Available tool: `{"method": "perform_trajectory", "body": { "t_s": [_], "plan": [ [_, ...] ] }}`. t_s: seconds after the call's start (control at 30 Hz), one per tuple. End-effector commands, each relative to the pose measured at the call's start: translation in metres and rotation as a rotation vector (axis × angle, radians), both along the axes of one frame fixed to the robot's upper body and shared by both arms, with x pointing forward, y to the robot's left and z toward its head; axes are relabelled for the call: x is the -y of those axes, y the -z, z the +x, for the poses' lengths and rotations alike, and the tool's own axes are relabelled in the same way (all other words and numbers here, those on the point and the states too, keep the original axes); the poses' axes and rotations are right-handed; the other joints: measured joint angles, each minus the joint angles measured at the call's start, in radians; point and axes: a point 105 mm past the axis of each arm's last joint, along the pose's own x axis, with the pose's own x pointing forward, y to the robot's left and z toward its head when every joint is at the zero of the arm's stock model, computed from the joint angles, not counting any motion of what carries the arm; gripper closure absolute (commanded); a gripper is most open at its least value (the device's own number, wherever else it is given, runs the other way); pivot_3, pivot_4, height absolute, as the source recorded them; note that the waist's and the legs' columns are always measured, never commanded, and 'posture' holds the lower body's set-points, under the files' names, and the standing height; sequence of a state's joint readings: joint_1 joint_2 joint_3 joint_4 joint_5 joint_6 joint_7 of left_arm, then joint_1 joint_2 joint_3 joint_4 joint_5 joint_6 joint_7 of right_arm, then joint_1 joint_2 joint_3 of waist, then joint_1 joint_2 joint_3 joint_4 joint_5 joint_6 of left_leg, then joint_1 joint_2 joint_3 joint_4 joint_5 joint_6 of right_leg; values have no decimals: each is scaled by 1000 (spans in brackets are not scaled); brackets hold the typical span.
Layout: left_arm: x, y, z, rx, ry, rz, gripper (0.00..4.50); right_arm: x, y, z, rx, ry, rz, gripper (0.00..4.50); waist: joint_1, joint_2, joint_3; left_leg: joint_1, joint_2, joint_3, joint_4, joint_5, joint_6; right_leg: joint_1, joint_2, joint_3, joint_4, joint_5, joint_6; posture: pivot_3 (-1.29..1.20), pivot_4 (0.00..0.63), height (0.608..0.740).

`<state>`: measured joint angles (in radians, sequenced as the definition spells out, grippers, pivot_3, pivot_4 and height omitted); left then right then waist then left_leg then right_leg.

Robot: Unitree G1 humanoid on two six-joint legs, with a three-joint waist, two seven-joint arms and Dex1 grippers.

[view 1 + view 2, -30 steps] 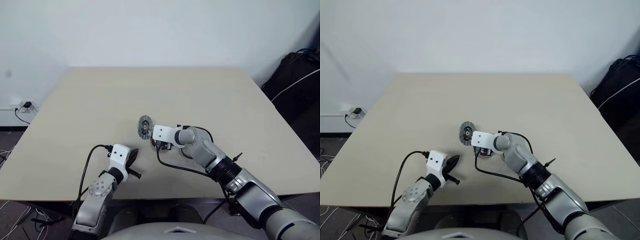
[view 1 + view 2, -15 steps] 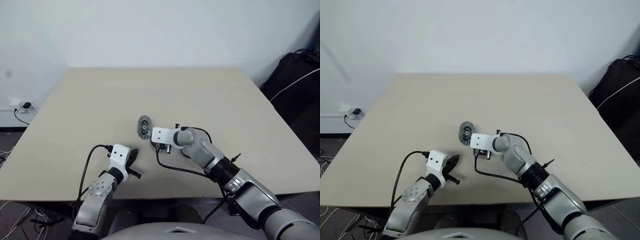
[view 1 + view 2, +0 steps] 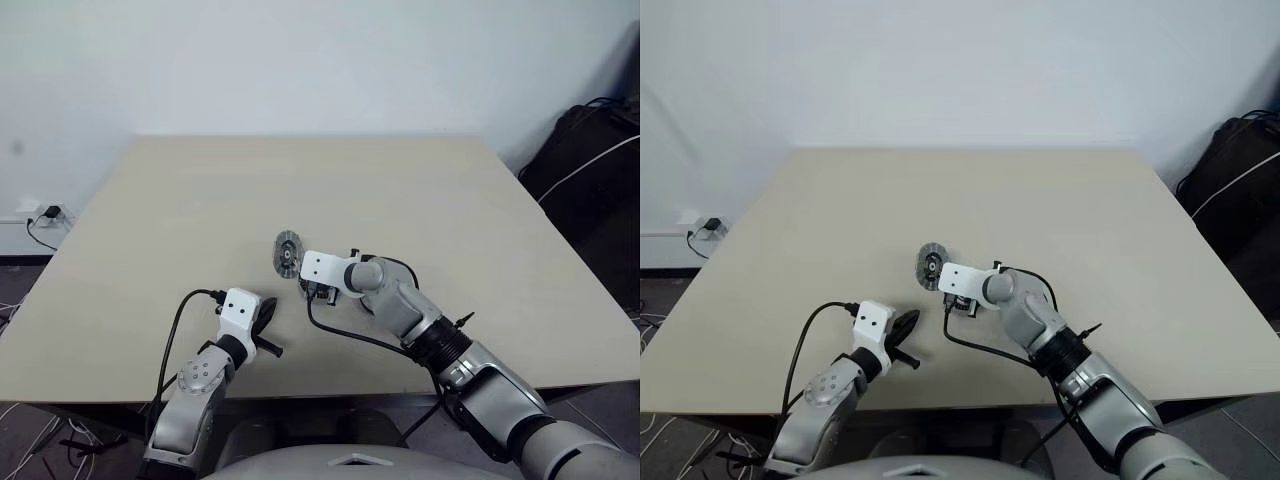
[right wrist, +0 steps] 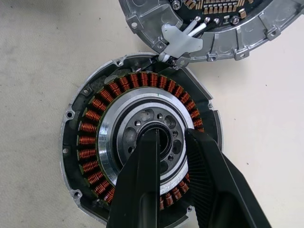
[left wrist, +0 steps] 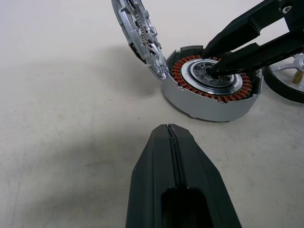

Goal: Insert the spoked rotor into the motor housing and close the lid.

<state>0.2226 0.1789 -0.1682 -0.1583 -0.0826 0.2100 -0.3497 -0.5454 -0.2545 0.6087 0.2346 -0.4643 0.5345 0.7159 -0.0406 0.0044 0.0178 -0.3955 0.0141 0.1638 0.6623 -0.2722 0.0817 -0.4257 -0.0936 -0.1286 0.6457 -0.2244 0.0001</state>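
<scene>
Right gripper [image 4: 171, 142], slightly spread, tips at housing [image 4: 90, 142] hub. Left gripper [image 5: 172, 142] pressed together. Rotor [image 5: 289, 78]: thin, stiff, light metal; take by rim.

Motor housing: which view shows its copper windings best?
The right wrist view: the motor housing faces the camera, windings ringing its inside. The left wrist view shows it obliquely; in the head views the right arm hides it.
</scene>
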Motion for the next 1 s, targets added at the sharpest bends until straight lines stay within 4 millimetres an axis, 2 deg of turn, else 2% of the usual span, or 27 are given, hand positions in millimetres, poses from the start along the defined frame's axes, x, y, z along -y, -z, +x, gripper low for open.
{"method": "perform_trajectory", "body": {
  "t_s": [0.03,0.13,0.47,0.77,1.0],
  "plan": [
    [3,-8,3,33,7,-13,4500,-7,7,-6,-33,-21,9,3765,0,0,0,0,0,0,0,0,0,0,0,0,0,0,0,0,0,740],
    [3,-8,3,33,5,-15,4500,-7,8,-6,-33,-20,7,4463,-3,0,0,0,0,0,0,0,0,0,0,0,0,0,0,0,0,740],
    [3,-8,4,34,-1,-17,4500,-5,7,-4,-24,-6,12,4463,-4,0,0,1,1,0,0,1,-1,0,0,-1,0,0,0,0,0,740],
    [3,-7,3,30,0,-19,4500,-3,-14,0,-14,87,116,4463,-1,0,0,0,1,0,0,0,-1,-1,0,-1,0,1,-1,0,0,740],
    [5,-7,3,28,9,-21,4500,4,-22,-4,-58,162,187,4463,4,1,1,-2,1,0,-1,0,0,-2,0,-2,-1,3,-5,0,0,740]
  ]
}}
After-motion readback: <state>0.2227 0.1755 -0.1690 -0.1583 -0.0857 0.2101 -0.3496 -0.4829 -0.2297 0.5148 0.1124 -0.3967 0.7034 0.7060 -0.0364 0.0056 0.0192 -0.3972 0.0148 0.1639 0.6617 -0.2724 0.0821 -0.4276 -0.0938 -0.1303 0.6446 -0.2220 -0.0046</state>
